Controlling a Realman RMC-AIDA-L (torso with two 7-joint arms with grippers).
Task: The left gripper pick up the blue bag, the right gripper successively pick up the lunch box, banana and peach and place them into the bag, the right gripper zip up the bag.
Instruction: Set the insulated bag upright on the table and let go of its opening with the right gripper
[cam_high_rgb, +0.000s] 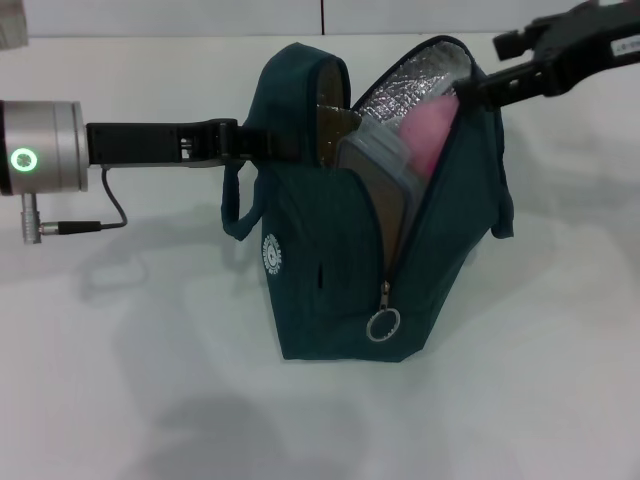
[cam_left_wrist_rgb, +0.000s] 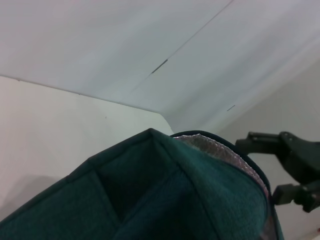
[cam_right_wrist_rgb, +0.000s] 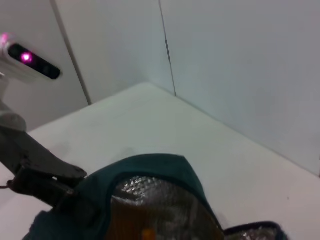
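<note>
Step in hand, as I judge it: loading is nearly or wholly done, zipping not yet begun.

1. Large dark teal-blue fabric lunch bag (cam_high_rgb: 330, 270), centre of the head view, standing on the pale matte tabletop (cam_high_rgb: 120, 400). Soft woven shell with stitched seams, crinkled silver foil lining (cam_high_rgb: 410, 85) showing at the gaping mouth, round white logo (cam_high_rgb: 271, 254) on the side panel. Mouth open.

2. My left gripper (cam_high_rgb: 250, 140), reaching in from the left edge of the head view, is clamped on the bag's near wall or handle at its upper left. I hold the mouth up and spread.

3. My right gripper (cam_high_rgb: 470, 92), coming from the upper right corner, has its tips at the rim of the bag's mouth. It is open, not clenched.

4. Clear rectangular plastic container with rounded corners (cam_high_rgb: 380, 165), standing on edge inside the bag, hard and smooth, blue-rimmed.

5. Round pink peach (cam_high_rgb: 430, 125), inside the bag beside the container, under my right gripper's tips, half hidden.

6. Yellow-orange banana (cam_right_wrist_rgb: 145, 232): only a sliver of orange visible low in the right wrist view, inside the lining. Uncertain.

7. Metal ring zipper pull (cam_high_rgb: 383, 325), low on the bag's front seam, a small thin loop hanging free.

Next move calls for: right gripper closed on the rim of the mouth while my left hold keeps the fabric taut.
</note>
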